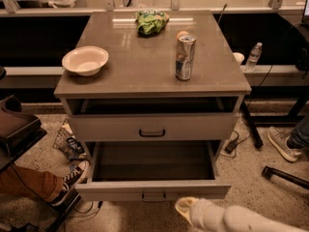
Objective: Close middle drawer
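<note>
The middle drawer [153, 190] is pulled out at the bottom of the grey cabinet, showing its bare grey floor [152, 161] and a small dark handle on its shallow front. My gripper [186, 210], at the end of a white arm coming in from the lower right, is just in front of and below the drawer's front panel, right of the handle. Whether it touches the panel cannot be told.
Above is a taller drawer front with a black handle [152, 133]. On the cabinet top [145, 71] stand a bowl [85, 60], a can [185, 57] and a green bag [151, 21]. A person's leg and shoe [72, 175] are at the left; another shoe [282, 144] and cables are at the right.
</note>
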You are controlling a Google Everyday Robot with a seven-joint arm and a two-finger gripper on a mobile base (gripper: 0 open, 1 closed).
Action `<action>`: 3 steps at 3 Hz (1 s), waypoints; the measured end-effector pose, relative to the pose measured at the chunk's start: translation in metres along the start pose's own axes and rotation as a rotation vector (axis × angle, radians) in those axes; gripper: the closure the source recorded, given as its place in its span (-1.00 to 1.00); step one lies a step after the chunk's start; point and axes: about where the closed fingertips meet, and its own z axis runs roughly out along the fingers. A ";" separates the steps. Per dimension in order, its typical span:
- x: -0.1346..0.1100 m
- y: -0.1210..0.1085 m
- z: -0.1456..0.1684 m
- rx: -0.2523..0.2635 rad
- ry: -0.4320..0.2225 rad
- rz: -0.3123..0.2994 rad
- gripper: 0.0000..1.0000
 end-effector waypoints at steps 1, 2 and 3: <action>-0.032 -0.033 0.042 0.031 0.008 -0.031 1.00; -0.032 -0.040 0.047 0.037 -0.005 -0.030 1.00; -0.037 -0.064 0.049 0.076 -0.019 -0.041 1.00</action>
